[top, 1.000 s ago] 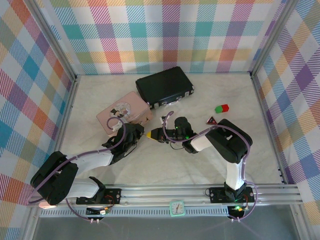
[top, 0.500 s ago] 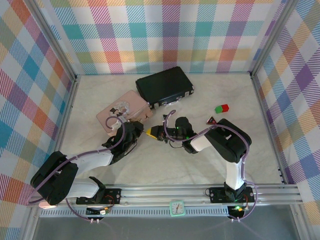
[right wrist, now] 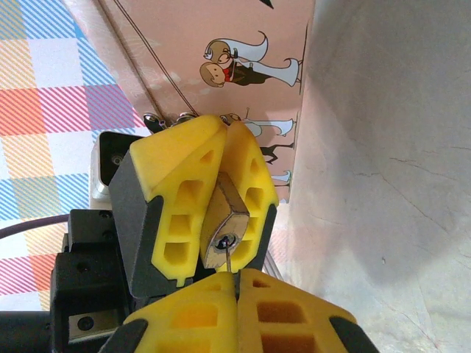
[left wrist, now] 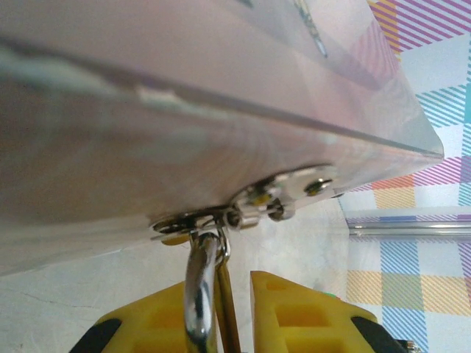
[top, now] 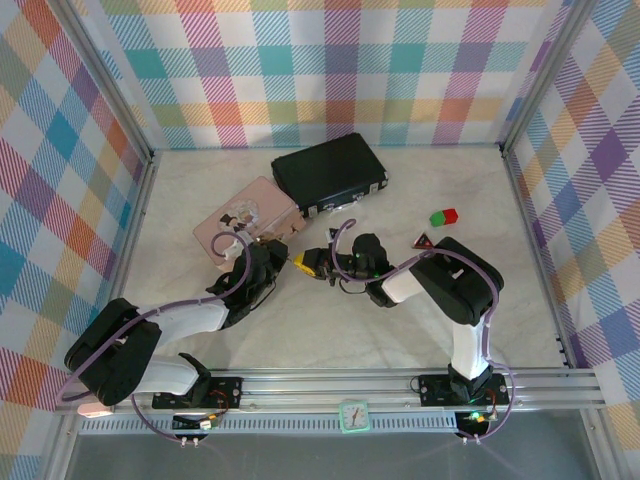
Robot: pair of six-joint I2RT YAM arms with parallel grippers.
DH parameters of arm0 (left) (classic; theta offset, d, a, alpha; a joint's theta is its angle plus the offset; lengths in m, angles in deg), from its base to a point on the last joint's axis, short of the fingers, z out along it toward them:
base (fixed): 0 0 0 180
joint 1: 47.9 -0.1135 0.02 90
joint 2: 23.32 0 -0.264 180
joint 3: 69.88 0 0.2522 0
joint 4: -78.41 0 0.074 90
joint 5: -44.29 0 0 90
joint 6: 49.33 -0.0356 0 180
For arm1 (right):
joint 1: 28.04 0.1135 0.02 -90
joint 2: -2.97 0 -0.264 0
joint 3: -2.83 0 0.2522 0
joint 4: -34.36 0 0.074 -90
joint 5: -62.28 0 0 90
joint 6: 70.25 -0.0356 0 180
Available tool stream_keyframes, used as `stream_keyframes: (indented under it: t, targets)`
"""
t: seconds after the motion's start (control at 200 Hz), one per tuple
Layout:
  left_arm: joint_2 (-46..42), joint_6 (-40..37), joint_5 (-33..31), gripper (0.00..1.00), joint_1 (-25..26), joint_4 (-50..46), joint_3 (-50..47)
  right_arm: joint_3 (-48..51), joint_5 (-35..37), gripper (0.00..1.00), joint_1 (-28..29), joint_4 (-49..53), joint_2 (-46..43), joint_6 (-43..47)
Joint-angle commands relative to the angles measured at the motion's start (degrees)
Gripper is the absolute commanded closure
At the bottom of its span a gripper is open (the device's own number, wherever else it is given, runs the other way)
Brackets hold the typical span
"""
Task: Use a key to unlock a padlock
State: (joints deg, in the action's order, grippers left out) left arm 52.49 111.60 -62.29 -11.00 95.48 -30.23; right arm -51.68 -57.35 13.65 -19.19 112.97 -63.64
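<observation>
Top view: a pink cardboard-look box with a cartoon print (top: 250, 222) sits on the pale marbled desk (top: 330, 330). The left gripper (top: 282, 260) and right gripper (top: 303, 263) meet nose to nose just beside the box's near-right corner. A glossy black hard case (top: 330, 175) lies behind the box, not involved.

Left wrist view: the smooth pink box wall is overhead, with a shiny silver hasp (left wrist: 257, 206) on its edge. A tiny padlock with a brass-coloured body (left wrist: 202, 283) hangs under the box, its polished silver shackle hooked through that hasp. The left gripper's ribbed yellow fingers (left wrist: 294, 312) are narrow and clamped on the lock.

Right wrist view: the padlock's dull, blocky brass body (right wrist: 223, 220) is pinched in front of the box, keyhole face toward the camera. The right gripper is closed tight on a tiny slim metal key (right wrist: 232, 262), its head buried in the fingers. The blade tip is at the keyhole; I can't tell how deep.

Step in hand, as I judge it: inserting the key. The next move calls for a straight push along the keyway and then a twist, with the left gripper keeping the body steady.
</observation>
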Motion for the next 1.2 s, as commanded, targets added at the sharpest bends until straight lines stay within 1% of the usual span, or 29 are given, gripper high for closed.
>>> stream_keyframes:
  t: [0.0,0.225,0.315,0.4,0.465,0.55,0.615,0.655,0.695,0.775,0.84,0.905,0.995,1.1,1.195]
  targets:
    - [-0.7,0.7,3.1,1.0,1.6,2.6,-0.8,-0.7,1.1,1.0,-0.4,-5.5,-3.4,1.7]
    - [-0.9,1.3,4.1,1.0,1.6,1.9,-0.1,-1.7,2.4,1.0,0.1,-11.6,0.3,-1.9]
    - [-0.9,2.7,4.5,1.0,1.6,1.4,0.3,-2.5,3.5,1.0,1.1,-10.1,0.8,-0.6]
    - [-1.2,4.1,5.0,1.0,1.8,1.0,0.6,-2.4,5.0,1.0,1.7,-8.0,0.0,2.4]
    - [-1.6,5.4,5.3,1.0,1.9,-0.1,0.7,-1.9,6.0,1.0,1.9,-4.3,-1.3,6.5]
    - [-2.2,6.5,5.7,1.0,1.8,-1.8,1.2,-0.9,6.9,1.0,2.1,-1.1,-3.7,13.4]
    - [-2.6,7.8,6.1,1.0,1.8,-3.8,1.7,-0.7,7.4,1.0,2.2,3.4,-5.9,18.9]
    - [-2.9,8.2,6.3,1.0,1.9,-4.0,1.8,-0.5,8.0,1.0,2.2,5.3,-7.0,20.5]
    - [-3.1,8.2,6.4,1.0,1.9,-3.9,1.8,-0.1,7.9,1.0,2.0,4.8,-7.3,20.7]
    - [-3.8,7.7,6.1,1.0,2.0,-4.2,1.8,-1.0,6.1,1.0,2.1,3.3,-6.8,17.4]
    - [-4.4,7.1,5.4,1.0,2.2,-4.7,1.6,-1.4,4.7,1.0,2.2,0.8,-5.8,12.6]
    - [-4.8,6.3,4.2,1.0,2.6,-4.6,1.2,-1.0,4.6,1.0,2.1,-2.7,-4.6,7.2]
    - [-5.1,5.7,2.1,1.0,3.2,-4.7,0.5,-0.3,5.0,1.0,2.3,-4.4,-3.5,1.1]
    - [-4.3,5.7,-0.1,1.0,3.5,-2.3,-0.5,0.2,6.6,1.0,2.9,-3.9,-3.6,-3.7]
    - [-2.4,5.2,-0.3,1.0,3.7,0.2,-0.2,-0.3,6.9,1.0,3.0,-2.9,-3.3,-7.5]
